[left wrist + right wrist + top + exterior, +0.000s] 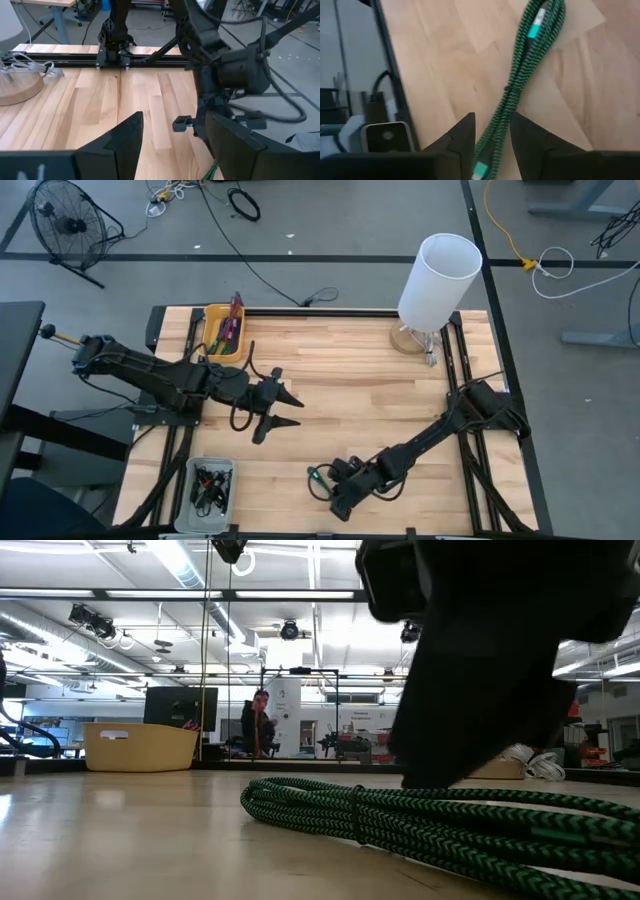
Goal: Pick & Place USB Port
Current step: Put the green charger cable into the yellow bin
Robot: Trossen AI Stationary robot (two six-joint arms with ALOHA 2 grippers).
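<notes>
The right gripper (492,137) sits low at the near edge of the light wooden table (350,380), its fingers slightly apart astride the coiled green-and-black braided USB cable (520,85), not visibly clamping it. The left gripper (283,409) hovers mid-table, fingers spread. Beyond, a yellow bin (226,332) and white cylindrical lamp (438,280).

Place: lab – open hall | ceiling pipes (60,610) | strip lights (185,565) | floor fan (65,225) – cables on concrete
</notes>
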